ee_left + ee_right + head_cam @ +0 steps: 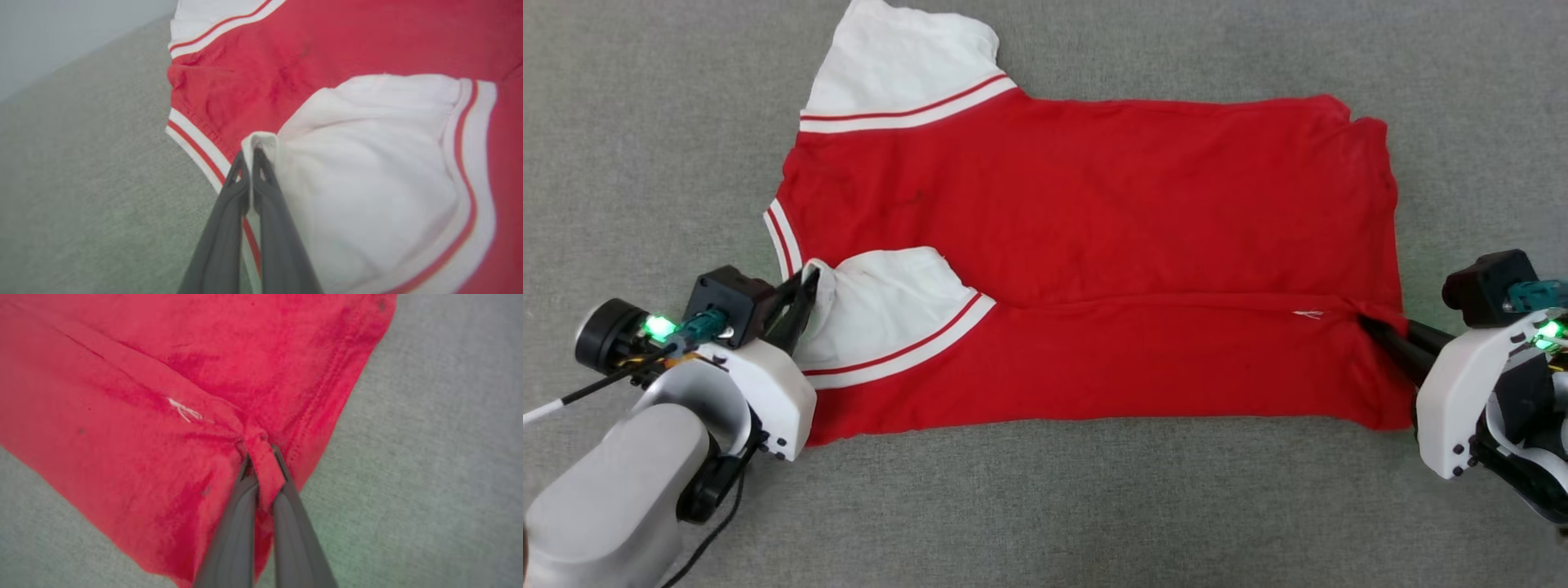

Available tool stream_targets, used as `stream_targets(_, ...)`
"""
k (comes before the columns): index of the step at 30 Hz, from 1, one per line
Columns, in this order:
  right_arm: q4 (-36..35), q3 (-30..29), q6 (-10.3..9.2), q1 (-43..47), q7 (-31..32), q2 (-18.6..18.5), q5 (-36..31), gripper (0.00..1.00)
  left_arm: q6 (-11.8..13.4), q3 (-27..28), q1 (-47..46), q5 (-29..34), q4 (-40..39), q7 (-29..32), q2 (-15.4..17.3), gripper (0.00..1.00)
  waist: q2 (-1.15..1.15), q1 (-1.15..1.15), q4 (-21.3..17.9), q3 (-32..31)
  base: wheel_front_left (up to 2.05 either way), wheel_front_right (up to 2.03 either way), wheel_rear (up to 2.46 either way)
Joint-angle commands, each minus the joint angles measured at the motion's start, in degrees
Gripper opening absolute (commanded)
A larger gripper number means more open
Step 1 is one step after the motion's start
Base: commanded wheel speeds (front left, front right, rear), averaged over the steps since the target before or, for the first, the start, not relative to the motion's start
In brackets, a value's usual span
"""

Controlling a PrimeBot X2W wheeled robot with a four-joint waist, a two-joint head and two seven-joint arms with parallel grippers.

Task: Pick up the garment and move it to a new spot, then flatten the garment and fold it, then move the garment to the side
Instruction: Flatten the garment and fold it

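**Head view.** Garment (1094, 204) laid out across the centre of the frame on a grey carpet-like surface (645, 506), with the striped neck trim (783, 233) toward the left edge and the hem toward the right. Upper white sleeve (898, 65) flat at the upper left. Lower white sleeve (882, 318) folded onto the red body at the lower left, with a long folded band of red cloth running from it toward the right. Left gripper (807, 282) at the lower left, jaws pressed together on the edge of the lower white sleeve. Right gripper (1365, 321) at the right edge, jaws pressed together on a bunched bit of red cloth near the hem.

**Left wrist view.** Left fingers (220, 237) rising from the bottom centre, clamped on the white cuff, with the striped trim just to their left.

**Right wrist view.** Right fingers (294, 522) rising from the bottom centre, nipped on a narrow red tuck. Small white thread (186, 412) on the cloth left of centre. Grey surface to the right.
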Motion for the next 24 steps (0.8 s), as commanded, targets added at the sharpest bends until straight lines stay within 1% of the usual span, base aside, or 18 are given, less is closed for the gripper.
stream_targets(1,1.5,1.0,-0.05,-1.5,0.1,0.1,0.6,0.0,-1.4,-0.6,-0.9,-0.3,2.1,-0.1,-0.8,0.0,0.0,-0.02,0.2,0.9,0.0,0.0,0.0)
stream_targets(4,3.7,2.9,-0.05,-2.4,-0.2,0.3,1.3,0.0,-3.6,-1.4,-1.3,-1.2,5.9,-0.4,-2.6,0.0,0.0,-0.02,0.4,0.9,0.0,0.0,0.0)
stream_targets(8,4.7,3.9,-0.04,-3.2,-1.6,0.1,2.5,0.0,-5.3,-2.0,-1.4,-1.8,10.1,-1.1,-4.1,0.0,0.0,-0.02,0.8,-0.7,0.0,0.0,0.0)
stream_targets(9,4.7,4.0,-0.04,-3.2,-2.0,-0.1,2.5,0.18,-5.6,-1.9,-1.4,-2.2,10.8,-1.2,-4.3,0.0,0.0,-0.02,0.9,-1.3,0.0,0.0,0.0)
stream_targets(10,4.6,4.0,-0.04,-3.2,-2.5,-0.3,2.6,0.47,-5.7,-1.5,-1.5,-2.7,11.5,-1.6,-4.6,0.04,0.0,-0.02,1.0,-2.0,0.0,0.0,0.0)
stream_targets(11,4.5,3.9,-0.05,-3.1,-2.9,-0.5,2.5,1.0,-5.7,-1.1,-1.9,-2.6,11.6,-2.5,-4.6,0.87,0.0,-0.02,1.1,-2.6,0.0,0.0,0.0)
stream_targets(12,4.4,3.6,-0.04,-2.8,-3.6,-0.6,2.6,1.0,-6.0,-0.8,-2.2,-2.9,11.7,-3.0,-4.8,1.0,0.0,-0.02,1.3,-3.4,0.0,0.0,0.0)
stream_targets(14,4.2,3.3,-0.04,-2.5,-4.2,-0.5,2.8,1.0,-6.1,-0.7,-2.5,-3.1,11.8,-3.0,-4.7,1.0,0.0,-0.02,1.5,-4.1,0.0,0.0,0.0)
stream_targets(18,3.1,2.3,-0.05,-0.7,-5.3,-0.7,2.9,1.0,-6.3,-0.4,-3.8,-3.0,10.9,-2.1,-3.4,1.0,0.0,-0.02,2.3,-6.6,0.0,0.0,0.0)
stream_targets(20,2.5,1.7,-0.04,0.2,-5.3,-0.8,2.8,1.0,-6.4,0.2,-4.2,-4.3,9.8,-0.7,-3.1,1.0,0.0,-0.02,2.8,-7.7,0.0,0.0,0.0)
stream_targets(24,1.5,0.4,-0.05,1.9,-5.2,-0.7,2.4,1.0,-7.4,0.0,-5.6,-5.8,6.4,4.5,-1.0,1.0,0.0,-0.02,3.4,-9.1,0.0,0.0,0.0)
